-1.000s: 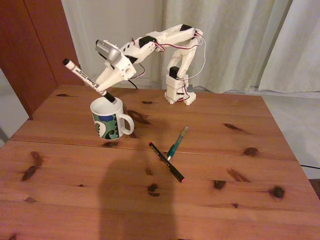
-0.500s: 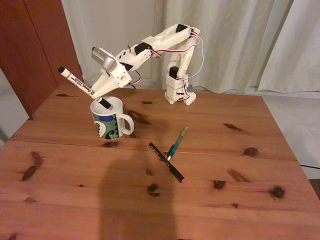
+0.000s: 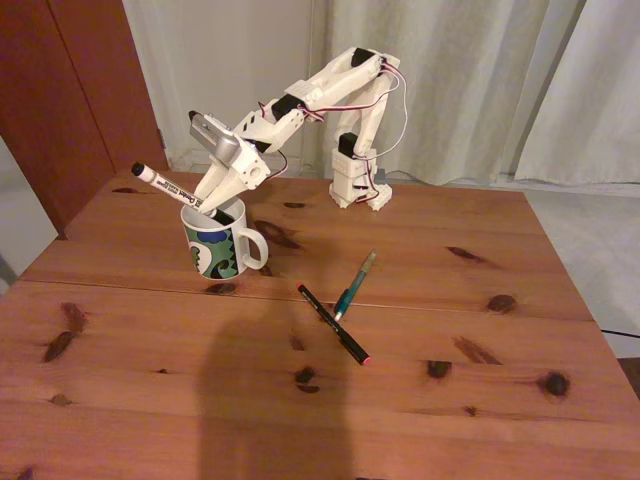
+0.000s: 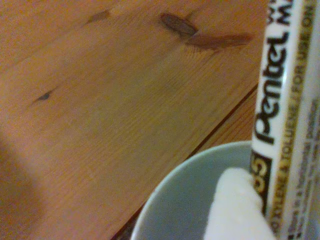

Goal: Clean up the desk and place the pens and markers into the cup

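Pincer (image 3: 216, 203) seemingly grips one marker (image 3: 165, 184) in one cup (image 3: 220, 245); two pens (image 3: 343, 300) lie loose.

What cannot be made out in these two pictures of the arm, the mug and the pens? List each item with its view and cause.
- End effector jaw state, fixed view: too small, against the marker.
- Marker's lower end, fixed view: hidden inside the cup.
- Marker's small print, wrist view: blurred.
- Cup's near rim, wrist view: cut off by the edge.
- Teal pen and black pen markings, fixed view: too small.

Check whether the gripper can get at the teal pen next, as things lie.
Probably yes: the teal pen lies in open desk, its lower end crossing the black pen, but the gripper holds the marker.
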